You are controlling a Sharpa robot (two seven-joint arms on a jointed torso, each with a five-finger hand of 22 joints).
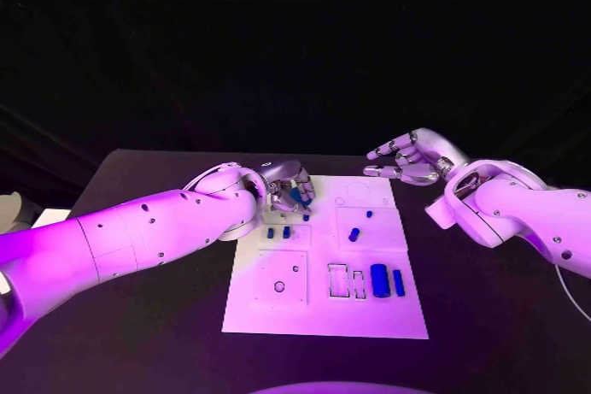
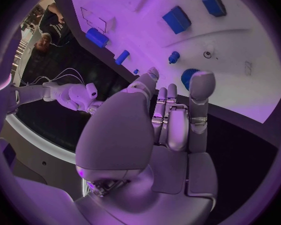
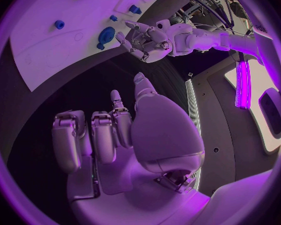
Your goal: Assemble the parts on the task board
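A: Where do things stand on the task board?

B: It lies in the middle of the bench. The left hand is over its upper left part in the head view, fingers pointing down at the plate. The left wrist view shows a round blue part right at the fingertips, but whether it is pinched or only touched I cannot tell.

A: And the other parts?

B: Loose. A large blue block with a slim bar beside it sits at the lower right of the board, a short peg near the centre, and two small pieces just below the left hand.

A: The right hand?

B: The right hand hangs off the board's upper right corner, above the bench, fingers loosely curled and apart, holding nothing.

A: So which step is this?

B: I judge it an early one: the left hand is working the round part at the top of the board, and most pieces are not yet placed. The next move calls for a firm hold and a straight line-up over its recess.
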